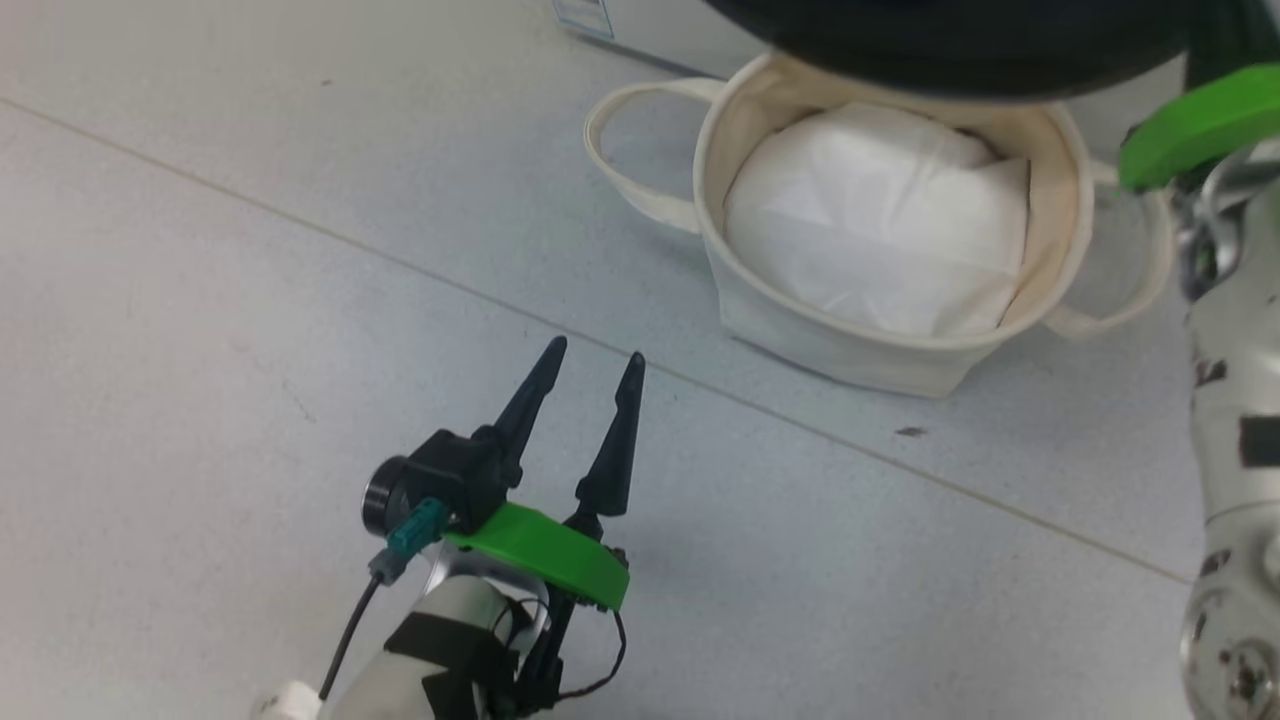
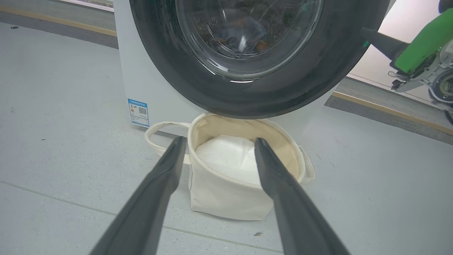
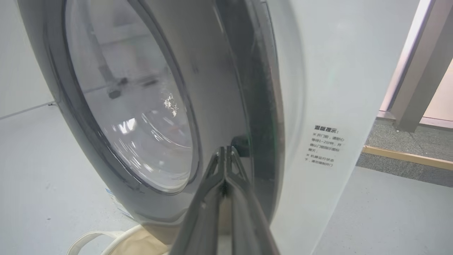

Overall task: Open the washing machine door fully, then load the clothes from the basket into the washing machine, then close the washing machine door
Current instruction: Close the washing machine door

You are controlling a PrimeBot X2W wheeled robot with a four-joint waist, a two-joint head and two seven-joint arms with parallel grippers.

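The washing machine door (image 2: 283, 85), black-rimmed with a glass bowl, stands over the mouth of the white washing machine (image 2: 138, 78). Blurred blue and orange fabric, apparently the clothes (image 2: 244, 33), shows behind the glass. My right gripper (image 3: 226, 150) is shut, its tips pressed at the dark gap between the door's edge (image 3: 230, 88) and the machine's front (image 3: 329, 88); in the left wrist view it (image 2: 364, 32) touches the rim's right side. The basket (image 1: 850, 350) sits on the floor under the door, with a white sheet (image 1: 880, 240) in it. My left gripper (image 1: 595, 355) hangs open and empty, short of the basket (image 2: 226, 198).
Grey floor (image 1: 250, 300) lies all around the basket, with a seam line running across it. The basket's loop handles (image 1: 625, 150) stick out to each side. A blue label (image 2: 138, 112) marks the machine's lower corner. My right forearm (image 1: 1235, 450) stands at the right edge.
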